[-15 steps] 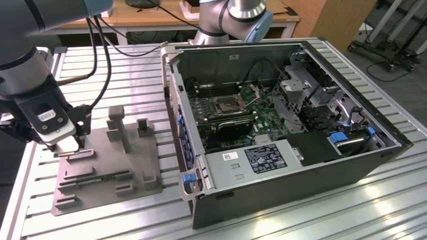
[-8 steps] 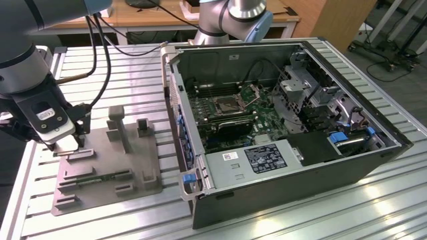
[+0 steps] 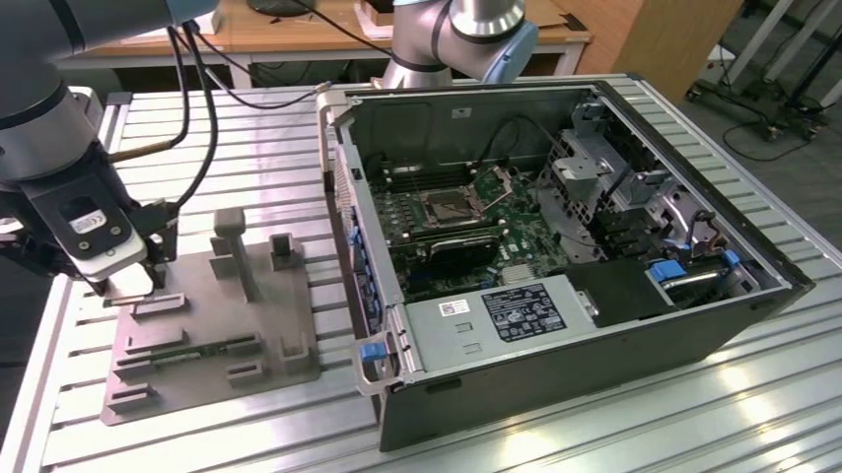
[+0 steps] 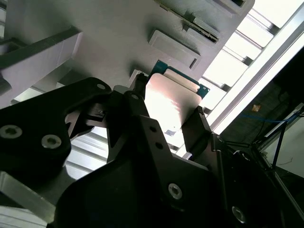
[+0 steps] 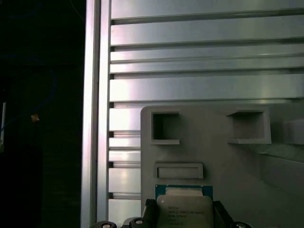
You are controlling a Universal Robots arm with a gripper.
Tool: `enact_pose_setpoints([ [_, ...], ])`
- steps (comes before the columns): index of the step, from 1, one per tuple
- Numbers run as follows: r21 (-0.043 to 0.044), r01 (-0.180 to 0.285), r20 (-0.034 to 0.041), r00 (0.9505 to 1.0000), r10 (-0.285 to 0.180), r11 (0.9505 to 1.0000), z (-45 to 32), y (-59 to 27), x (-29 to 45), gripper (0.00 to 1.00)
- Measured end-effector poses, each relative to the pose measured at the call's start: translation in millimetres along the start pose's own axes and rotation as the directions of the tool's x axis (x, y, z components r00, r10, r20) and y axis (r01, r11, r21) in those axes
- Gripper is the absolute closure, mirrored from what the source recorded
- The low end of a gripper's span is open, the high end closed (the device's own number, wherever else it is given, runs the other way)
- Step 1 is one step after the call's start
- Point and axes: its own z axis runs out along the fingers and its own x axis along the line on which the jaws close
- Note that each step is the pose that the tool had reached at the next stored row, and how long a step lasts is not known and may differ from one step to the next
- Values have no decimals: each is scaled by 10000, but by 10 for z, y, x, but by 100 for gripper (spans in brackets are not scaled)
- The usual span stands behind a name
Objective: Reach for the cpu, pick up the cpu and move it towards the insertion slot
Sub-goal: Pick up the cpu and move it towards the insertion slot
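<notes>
Your end effector [image 4: 169,103] pinches the cpu [image 5: 184,213] by opposite edges, at the grey tray [image 5: 213,152]. Judged light, stiff, slippery-topped, fragile underneath: hold edges only.

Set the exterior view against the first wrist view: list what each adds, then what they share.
Exterior view: the open computer case, its motherboard and the insertion slot. First wrist view: the cpu, clamped at two edges. Shared: the end effector, the grey tray and the slatted metal table.
</notes>
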Motion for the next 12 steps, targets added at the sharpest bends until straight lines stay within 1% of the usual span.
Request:
enact_pose_setpoints([
  [12,-1,0,1,10000,0,10000,-60,3,-1,46],
])
